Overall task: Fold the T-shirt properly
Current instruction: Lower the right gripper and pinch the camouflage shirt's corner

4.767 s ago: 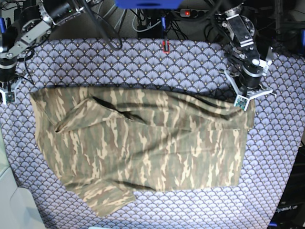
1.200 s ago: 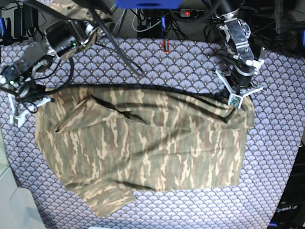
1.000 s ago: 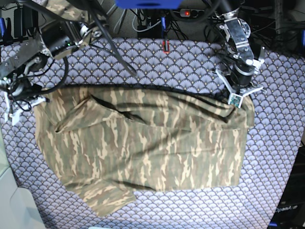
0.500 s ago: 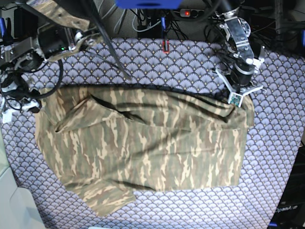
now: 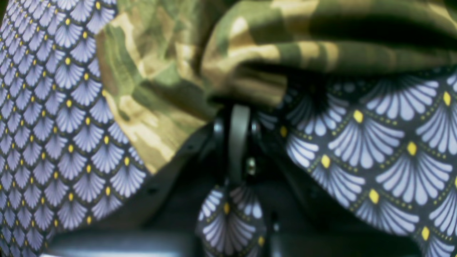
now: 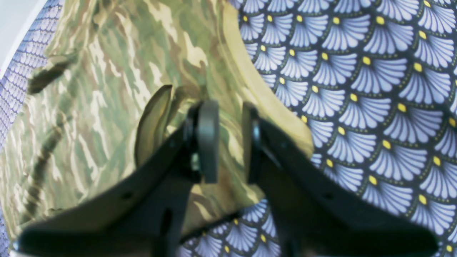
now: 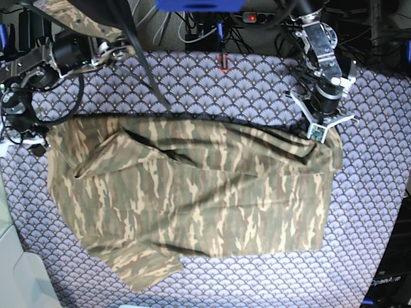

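The camouflage T-shirt (image 7: 192, 192) lies spread out on the purple fan-patterned tablecloth (image 7: 257, 83), with a sleeve sticking out at the near left. My left gripper (image 7: 319, 133) is at the shirt's far right corner. In the left wrist view it (image 5: 238, 107) is shut, pinching a bunched fold of the T-shirt (image 5: 250, 53). My right gripper (image 7: 35, 142) is at the far left corner. In the right wrist view it (image 6: 228, 117) hangs over the T-shirt's hem (image 6: 107, 71), its fingers (image 6: 209, 139) apart and cloth showing in the gap.
A small red object (image 7: 223, 61) lies at the table's far edge. Cables and a power strip (image 7: 257, 17) run behind the table. A white surface (image 7: 16, 269) borders the near left corner. The cloth's edge drops off at the right.
The right arm has swung left and back, bringing its gripper to the shirt's far left corner with the fingers slightly wider apart. The left gripper and the shirt have stayed put.
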